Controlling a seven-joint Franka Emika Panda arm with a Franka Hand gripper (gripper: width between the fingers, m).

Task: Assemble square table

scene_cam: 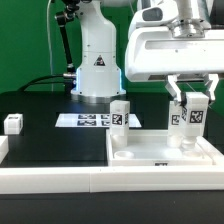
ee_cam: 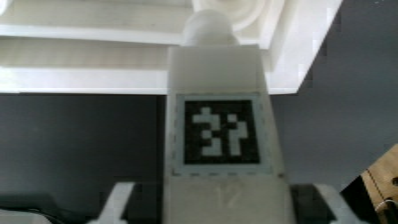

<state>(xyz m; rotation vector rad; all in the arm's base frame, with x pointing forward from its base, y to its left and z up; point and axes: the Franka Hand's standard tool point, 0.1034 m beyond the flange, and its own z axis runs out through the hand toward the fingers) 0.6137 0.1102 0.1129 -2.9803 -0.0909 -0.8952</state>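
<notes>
The white square table top (scene_cam: 160, 152) lies rim-up at the exterior view's right. One white tagged leg (scene_cam: 120, 113) stands upright at its far corner on the exterior view's left. My gripper (scene_cam: 190, 104) is shut on a second tagged leg (scene_cam: 190, 120), held upright over the near corner on the exterior view's right; whether its lower end touches the top I cannot tell. In the wrist view this leg (ee_cam: 222, 120) fills the middle between my fingers (ee_cam: 125, 200), with my gripper (ee_cam: 222, 208) around its near end and the table top (ee_cam: 89, 60) beyond.
A loose white leg (scene_cam: 13, 123) lies on the black table at the exterior view's left. The marker board (scene_cam: 88, 120) lies behind the top. A long white rail (scene_cam: 55, 182) runs along the front. The robot base (scene_cam: 97, 70) stands at the back.
</notes>
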